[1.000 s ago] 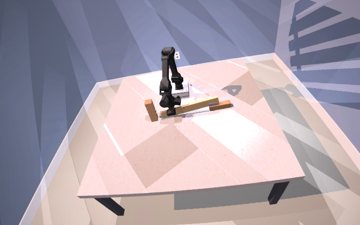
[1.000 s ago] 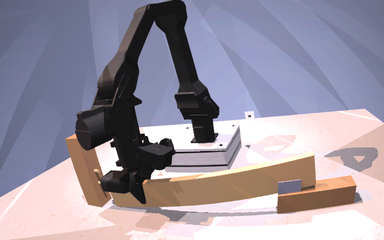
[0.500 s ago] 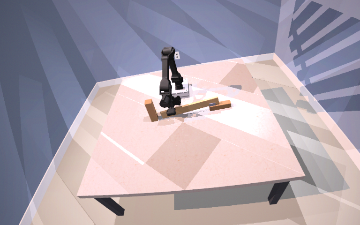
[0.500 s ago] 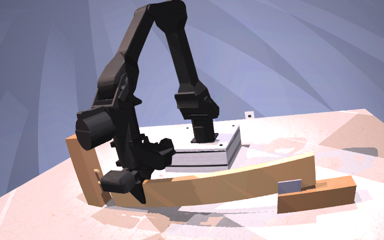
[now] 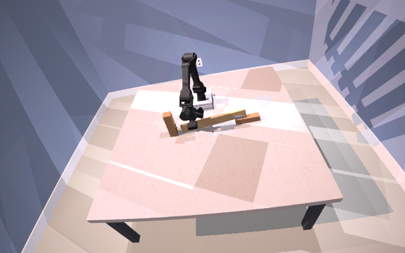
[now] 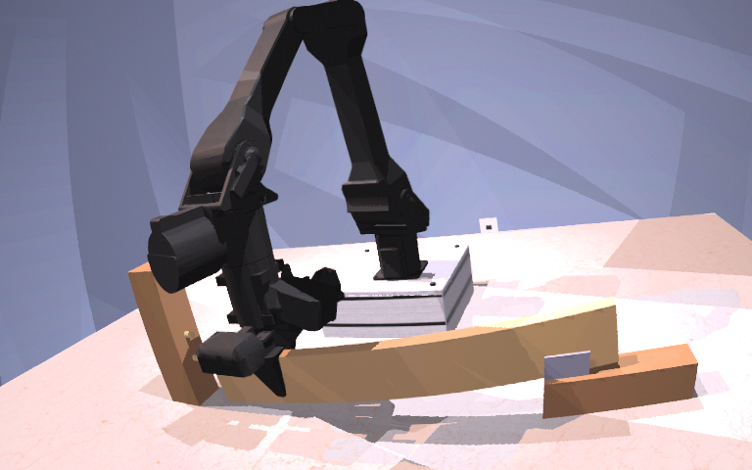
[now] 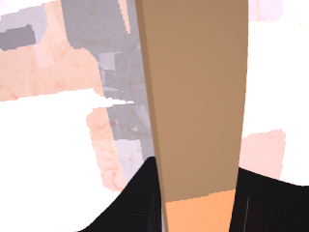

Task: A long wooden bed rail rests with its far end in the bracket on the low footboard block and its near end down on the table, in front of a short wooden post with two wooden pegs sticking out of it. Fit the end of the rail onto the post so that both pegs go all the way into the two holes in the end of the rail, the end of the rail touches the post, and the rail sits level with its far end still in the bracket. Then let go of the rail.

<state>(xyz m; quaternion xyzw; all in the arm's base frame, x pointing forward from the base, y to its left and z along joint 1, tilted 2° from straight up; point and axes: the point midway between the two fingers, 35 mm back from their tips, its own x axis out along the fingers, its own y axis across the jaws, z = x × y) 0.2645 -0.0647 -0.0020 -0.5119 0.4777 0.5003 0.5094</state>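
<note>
The long wooden rail (image 5: 214, 119) (image 6: 415, 365) (image 7: 198, 77) slopes down from its far end, at the grey bracket (image 6: 566, 364) on the low footboard block (image 5: 250, 118) (image 6: 621, 388), to its near end. The near end is low, on or barely above the table; I cannot tell which. My gripper (image 5: 192, 123) (image 6: 280, 368) (image 7: 172, 160) is shut on the rail near that end, one finger on each side. The upright post (image 5: 169, 123) (image 6: 168, 343) stands just beyond the near end, with a gap. Its upper peg (image 6: 188, 334) and lower peg (image 6: 194, 357) stick out towards the rail. The rail's holes are hidden.
The white and grey arm base (image 5: 204, 103) (image 6: 388, 309) stands behind the rail. The wooden post rises close beside the gripper on the left in the exterior view. The table (image 5: 149, 178) (image 6: 82, 421) carries patches of bright light and shadow.
</note>
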